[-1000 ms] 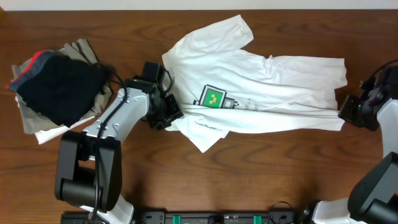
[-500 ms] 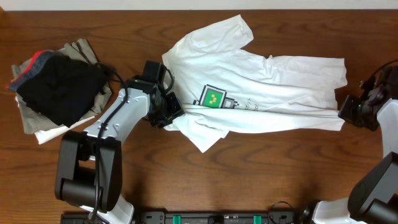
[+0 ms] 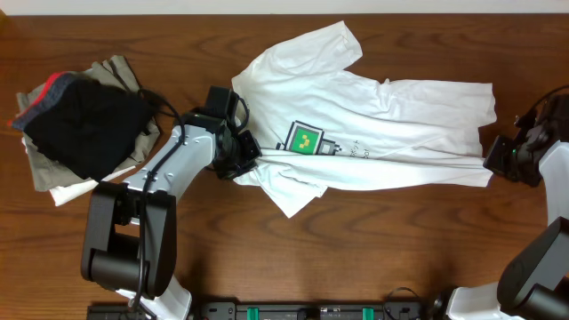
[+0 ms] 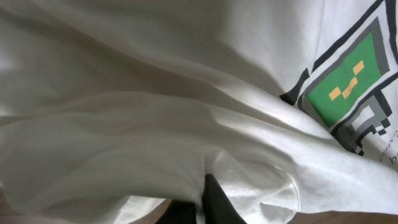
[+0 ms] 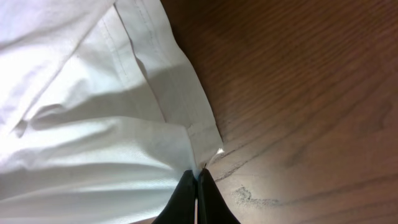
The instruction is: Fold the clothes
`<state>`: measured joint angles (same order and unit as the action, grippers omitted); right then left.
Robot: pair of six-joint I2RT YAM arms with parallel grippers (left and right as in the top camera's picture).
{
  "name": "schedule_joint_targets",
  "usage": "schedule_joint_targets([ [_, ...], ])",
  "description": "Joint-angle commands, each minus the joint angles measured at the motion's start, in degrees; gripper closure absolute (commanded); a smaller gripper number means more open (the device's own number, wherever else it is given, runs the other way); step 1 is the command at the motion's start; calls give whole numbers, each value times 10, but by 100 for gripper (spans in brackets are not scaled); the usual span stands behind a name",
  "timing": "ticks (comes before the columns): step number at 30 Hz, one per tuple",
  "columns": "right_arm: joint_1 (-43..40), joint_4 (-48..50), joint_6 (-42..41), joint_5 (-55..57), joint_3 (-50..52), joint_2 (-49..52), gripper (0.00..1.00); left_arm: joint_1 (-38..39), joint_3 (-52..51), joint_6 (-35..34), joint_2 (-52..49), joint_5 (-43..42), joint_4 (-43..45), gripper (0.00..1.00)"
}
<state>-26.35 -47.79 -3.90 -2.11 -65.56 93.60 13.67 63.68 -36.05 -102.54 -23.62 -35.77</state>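
Note:
The clothes (image 3: pixel 382 124) are a white T-shirt with a green pixel print (image 3: pixel 305 139), lying crumpled across the middle of the table. My left gripper (image 3: pixel 247 158) is at the shirt's left edge, shut on a fold of the white cloth (image 4: pixel 155 124). In the left wrist view its dark fingertips (image 4: pixel 214 199) pinch the cloth between them, gripper (image 4: pixel 202 198). My right gripper (image 3: pixel 489 163) is at the shirt's lower right corner. In the right wrist view it (image 5: pixel 198 177) is shut on the hem corner (image 5: pixel 199 146).
A pile of other garments lies at the left: a black one with a red and grey band (image 3: pixel 84 124) on top of khaki-grey cloth (image 3: pixel 116 71). Bare wooden table (image 3: pixel 400 240) shows in front of the shirt and beside its right edge (image 5: pixel 298 93).
My left gripper has shut on the shirt's left edge. The arms and the shirt have hardly shifted.

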Motion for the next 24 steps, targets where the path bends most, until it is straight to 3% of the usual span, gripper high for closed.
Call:
schedule_joint_targets([
  [1, -2, 0, -10, -1, 0, 4, 99, 0, -2, 14, -5, -14, -1, 94],
  [9, -3, -35, -12, -54, -30, -34, 99, 0, 14, 94, 101, -27, -32, 94],
  [17, -3, -110, -12, -54, -114, -154, 99, -9, 18, 95, 307, -19, -32, 94],
  [24, -3, -148, -12, -48, -166, -259, 99, -36, 21, 95, 488, 43, -28, 94],
])
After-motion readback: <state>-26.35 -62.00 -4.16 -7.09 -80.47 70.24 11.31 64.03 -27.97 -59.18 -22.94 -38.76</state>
